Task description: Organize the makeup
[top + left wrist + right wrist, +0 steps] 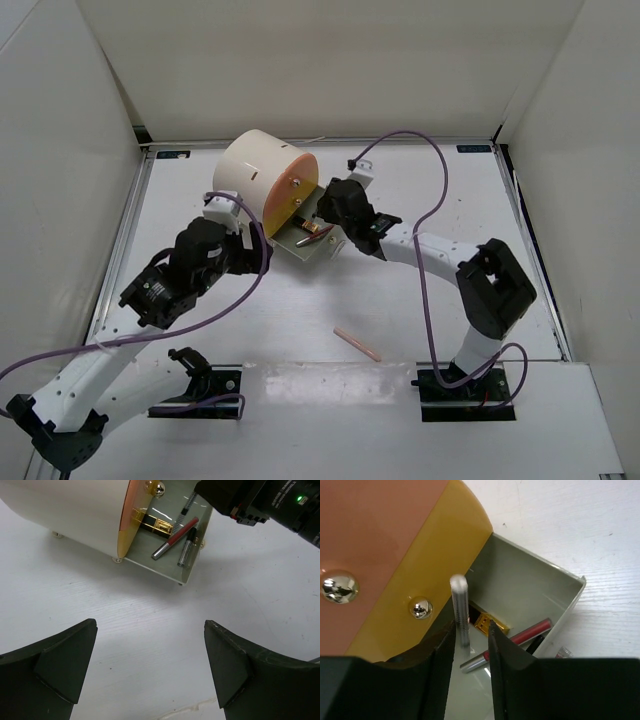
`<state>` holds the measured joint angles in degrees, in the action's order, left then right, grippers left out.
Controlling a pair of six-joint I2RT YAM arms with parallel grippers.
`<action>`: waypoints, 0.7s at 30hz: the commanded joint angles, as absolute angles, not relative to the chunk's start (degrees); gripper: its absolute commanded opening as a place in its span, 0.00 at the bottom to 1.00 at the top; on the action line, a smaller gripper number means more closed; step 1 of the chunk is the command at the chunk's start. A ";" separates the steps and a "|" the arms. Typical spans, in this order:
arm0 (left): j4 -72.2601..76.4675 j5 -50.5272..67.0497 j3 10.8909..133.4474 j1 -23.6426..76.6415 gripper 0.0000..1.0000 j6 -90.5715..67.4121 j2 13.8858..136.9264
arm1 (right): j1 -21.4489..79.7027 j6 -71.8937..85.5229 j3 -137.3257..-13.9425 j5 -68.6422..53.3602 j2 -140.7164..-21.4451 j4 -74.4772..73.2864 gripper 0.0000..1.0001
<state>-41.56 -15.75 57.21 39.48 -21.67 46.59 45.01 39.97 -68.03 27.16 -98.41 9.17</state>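
The right gripper [471, 645] is putting a thin grey pencil [460, 607] into the tray [530, 580] in front of the big round case [262, 172]; its jaws are letting the pencil go. A red pencil [176, 538] already lies there. Next, I think it should move away. The left gripper [150, 665] waits with its jaws wide apart. A pink pencil [357, 345] lies on the table [300, 320].

Bright, even overhead light; soft shadows.
We see glare on the table's [330, 385] near edge; wrist views blur the near fingers.
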 commanded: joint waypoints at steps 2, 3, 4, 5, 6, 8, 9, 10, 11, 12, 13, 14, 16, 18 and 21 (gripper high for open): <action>-42.54 -16.70 59.94 39.20 0.98 -20.74 47.46 | 44.83 43.59 -70.40 25.31 -100.55 7.83 0.38; -42.54 -16.61 59.94 39.29 0.98 -20.83 48.16 | 44.65 43.59 -70.31 24.96 -100.55 6.87 0.40; -42.54 -16.26 59.85 39.29 0.98 -20.74 48.16 | 44.65 43.77 -69.88 24.61 -100.02 6.68 0.40; -42.54 -15.74 60.11 39.20 0.98 -20.13 48.51 | 44.82 43.60 -69.26 24.44 -99.50 6.77 0.40; -42.71 -14.25 60.29 39.29 0.98 -20.04 49.21 | 44.65 43.16 -68.91 24.61 -98.80 6.94 0.40; -42.89 -12.93 60.47 39.29 0.98 -19.69 49.92 | 44.65 42.20 -66.72 25.83 -96.16 7.64 0.41; -42.46 -11.96 60.38 39.29 0.98 -19.77 51.31 | 44.56 41.84 -66.45 26.36 -95.11 7.56 0.41; -42.54 -11.08 60.29 39.46 0.98 -19.78 51.68 | 44.30 41.49 -65.92 26.98 -94.23 7.56 0.42; -42.63 -9.86 60.29 39.38 0.98 -19.51 52.38 | 43.95 40.61 -64.96 28.11 -92.48 6.69 0.44; -41.84 -8.45 59.94 39.38 0.98 -18.90 52.73 | 43.77 40.08 -64.52 28.47 -91.24 6.24 0.44; -40.44 -4.78 59.77 39.64 0.98 -18.11 54.13 | 42.90 38.69 -63.38 29.52 -88.62 5.02 0.45; -40.08 -2.83 59.68 39.99 0.98 -16.80 55.01 | 42.19 38.32 -62.67 30.23 -87.20 3.88 0.45; -38.85 1.74 59.50 42.88 0.98 -14.87 58.17 | 38.35 37.10 -61.00 30.76 -84.22 0.38 0.48; -38.32 2.98 58.46 48.22 0.98 -10.84 60.46 | 34.30 36.91 -58.46 29.10 -79.47 -3.15 0.54; -35.51 5.09 56.25 55.34 0.98 -4.25 65.38 | 24.11 36.91 -54.33 23.04 -73.84 -8.42 0.71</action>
<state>-38.13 -0.73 57.69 49.67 -12.34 63.00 31.31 37.85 -57.32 25.23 -78.06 -1.45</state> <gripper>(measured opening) 0.985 0.688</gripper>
